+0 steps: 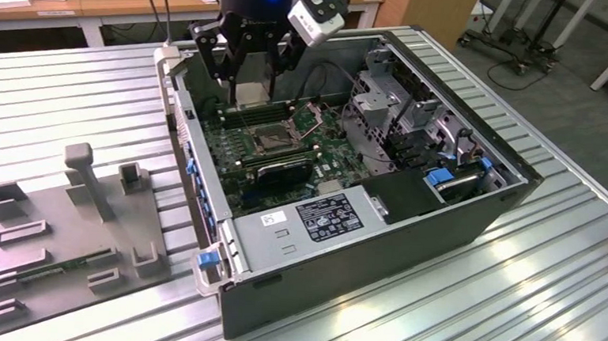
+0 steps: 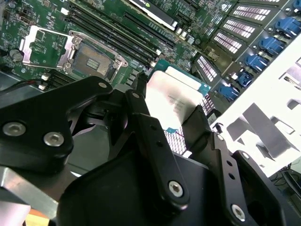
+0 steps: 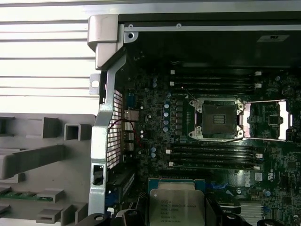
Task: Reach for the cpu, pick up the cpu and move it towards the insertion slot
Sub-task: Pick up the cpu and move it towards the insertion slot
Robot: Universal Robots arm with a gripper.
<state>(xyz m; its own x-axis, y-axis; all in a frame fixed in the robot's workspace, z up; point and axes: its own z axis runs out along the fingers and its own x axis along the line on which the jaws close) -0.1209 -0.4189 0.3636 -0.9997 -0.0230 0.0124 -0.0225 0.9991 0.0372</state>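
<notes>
My gripper [image 1: 252, 88] hangs over the open computer case, shut on the cpu [image 1: 251, 93], a pale silvery square chip held by its edges between the two black fingers [image 2: 141, 117]. In both wrist views the cpu [image 2: 171, 96] [image 3: 176, 205] sits in the grip above the green board. The insertion slot [image 1: 267, 139] is a silver-framed square socket with a dark centre and its lid swung open. It lies on the board below and a short way in front of the cpu in the exterior view, apart from it [image 2: 94, 59] [image 3: 215, 118].
The case wall [image 1: 185, 131] rises at the exterior view's left of the gripper. A metal drive cage [image 1: 392, 112] and the power supply [image 1: 312, 215] border the board. Long black memory slots [image 3: 211, 155] flank the socket. A grey tray [image 1: 22, 280] with a green memory stick [image 1: 60, 270] lies outside the case.
</notes>
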